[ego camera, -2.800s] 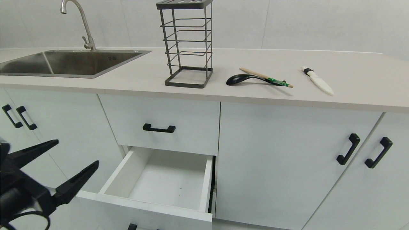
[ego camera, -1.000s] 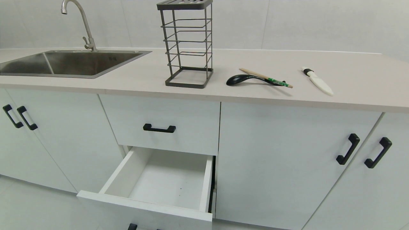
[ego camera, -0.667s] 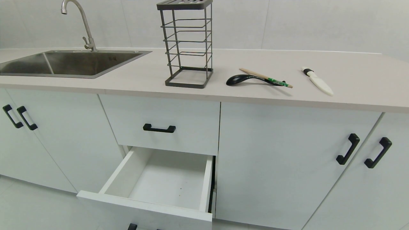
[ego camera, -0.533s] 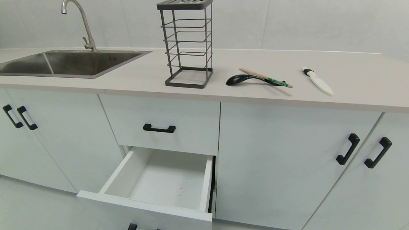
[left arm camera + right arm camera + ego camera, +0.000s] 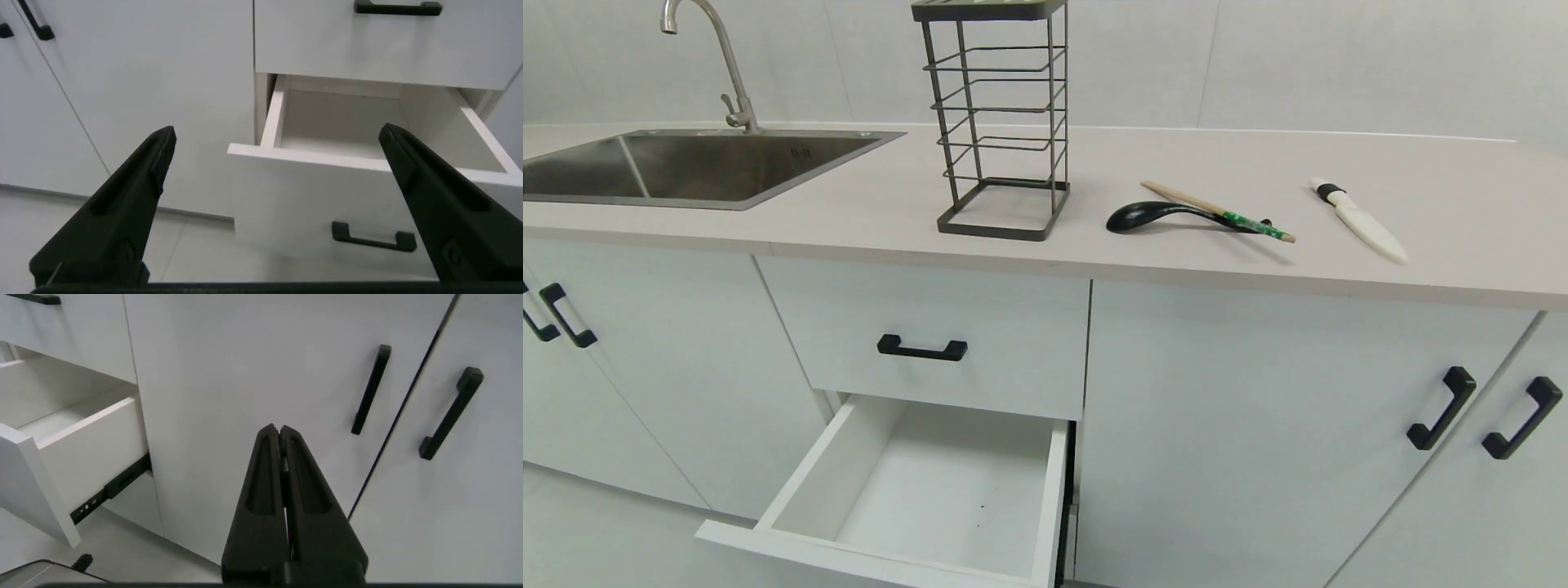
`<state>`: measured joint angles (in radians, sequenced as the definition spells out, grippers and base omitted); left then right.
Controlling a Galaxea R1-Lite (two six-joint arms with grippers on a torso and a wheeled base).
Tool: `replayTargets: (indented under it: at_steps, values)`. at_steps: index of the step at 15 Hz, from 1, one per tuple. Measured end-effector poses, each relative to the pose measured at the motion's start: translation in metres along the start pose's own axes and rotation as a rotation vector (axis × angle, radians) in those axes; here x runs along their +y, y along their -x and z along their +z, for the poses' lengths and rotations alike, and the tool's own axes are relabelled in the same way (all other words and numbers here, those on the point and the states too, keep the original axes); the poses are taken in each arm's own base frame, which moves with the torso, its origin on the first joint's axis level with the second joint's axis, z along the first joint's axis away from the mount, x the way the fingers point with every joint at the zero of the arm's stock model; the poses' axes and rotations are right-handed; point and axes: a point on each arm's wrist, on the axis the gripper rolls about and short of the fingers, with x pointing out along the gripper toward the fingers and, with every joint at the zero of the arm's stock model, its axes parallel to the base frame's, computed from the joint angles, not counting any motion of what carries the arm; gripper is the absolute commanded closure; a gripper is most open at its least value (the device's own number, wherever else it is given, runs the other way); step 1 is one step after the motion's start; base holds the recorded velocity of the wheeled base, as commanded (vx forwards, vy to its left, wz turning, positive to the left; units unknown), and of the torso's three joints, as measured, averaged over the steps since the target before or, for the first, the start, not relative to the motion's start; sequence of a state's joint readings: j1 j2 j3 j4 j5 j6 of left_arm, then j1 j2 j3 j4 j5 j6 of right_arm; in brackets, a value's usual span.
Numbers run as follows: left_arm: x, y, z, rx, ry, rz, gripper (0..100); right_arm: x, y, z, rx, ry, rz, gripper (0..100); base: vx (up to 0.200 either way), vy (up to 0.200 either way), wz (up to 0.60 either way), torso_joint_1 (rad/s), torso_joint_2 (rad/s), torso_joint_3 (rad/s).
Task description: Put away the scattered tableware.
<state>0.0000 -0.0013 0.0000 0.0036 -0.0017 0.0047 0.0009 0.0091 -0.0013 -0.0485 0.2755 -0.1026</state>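
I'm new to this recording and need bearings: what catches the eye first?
The pulled-out drawer gapes below the counter, with the open left pincer facing it. On the counter a tall wire rack stands, and to its right lie a black spoon crossed by chopsticks and a white knife.

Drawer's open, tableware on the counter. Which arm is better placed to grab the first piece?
Probably right: the right gripper, though shut, faces the doors below the spoon, chopstick and knife. The open left gripper faces the drawer, further aside.
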Motion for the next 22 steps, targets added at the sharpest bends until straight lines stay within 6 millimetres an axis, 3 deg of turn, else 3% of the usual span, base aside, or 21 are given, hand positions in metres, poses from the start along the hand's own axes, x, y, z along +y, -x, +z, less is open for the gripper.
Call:
replayTargets:
  at_steps: [4, 11, 22]
  values:
    - [0.0000, 0.0000, 0.0002, -0.002, -0.001, -0.001, 0, 0.0000, 0.0000, 0.0002, 0.000, -0.001, 0.002, 100, 0.150, 0.000, 0.00, 0.003, 0.00, 0.003]
    - [0.0000, 0.0000, 0.0000, 0.000, -0.001, 0.000, 0, 0.0000, 0.0000, 0.0001, 0.000, 0.005, 0.000, 100, 0.000, 0.000, 0.00, 0.001, -0.01, -0.014]
    - [0.0000, 0.0000, 0.0002, -0.002, -0.001, 0.000, 0, -0.0001, 0.0000, 0.0005, -0.003, -0.004, -0.001, 100, 0.000, 0.000, 0.00, 0.063, -0.38, -0.324]
